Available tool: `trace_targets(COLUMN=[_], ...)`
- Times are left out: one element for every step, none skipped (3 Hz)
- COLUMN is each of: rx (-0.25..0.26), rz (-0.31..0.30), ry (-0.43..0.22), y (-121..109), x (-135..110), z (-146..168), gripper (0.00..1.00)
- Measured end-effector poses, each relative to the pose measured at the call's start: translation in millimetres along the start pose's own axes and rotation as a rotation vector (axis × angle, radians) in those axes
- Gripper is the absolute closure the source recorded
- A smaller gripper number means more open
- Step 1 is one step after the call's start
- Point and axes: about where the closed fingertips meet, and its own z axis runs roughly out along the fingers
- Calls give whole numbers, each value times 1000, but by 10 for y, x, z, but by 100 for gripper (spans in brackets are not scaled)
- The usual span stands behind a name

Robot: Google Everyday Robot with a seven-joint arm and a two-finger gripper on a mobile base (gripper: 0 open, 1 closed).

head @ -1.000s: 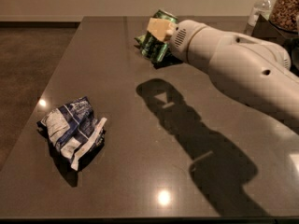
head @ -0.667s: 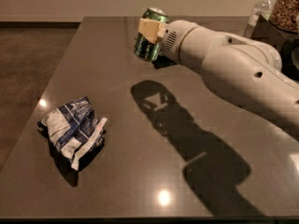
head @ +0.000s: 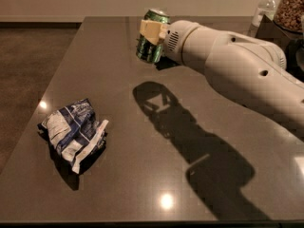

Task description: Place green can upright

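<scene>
Arm [head: 237, 65] stretches in from the right, gripper [head: 153, 36] at top center, fingers [head: 151, 31] clamped on the can [head: 147, 52], long axis near-vertical, top up.

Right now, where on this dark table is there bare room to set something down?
Widest bare patch: the front middle of the dark table, between the crumpled blue-and-white bag and the white robot arm. The far-left strip beside the small shiny green metal can is bare too. Crowded: back middle, where the pincer grips that can, and far right, near a clear bottle.
</scene>
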Motion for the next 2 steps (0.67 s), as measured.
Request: trace_targets(rx=[-5,3], rz=[-90,-207], ry=[-50,-101], y=[24,122], x=[-70,-166], z=[-30,-100], gripper=[100,100])
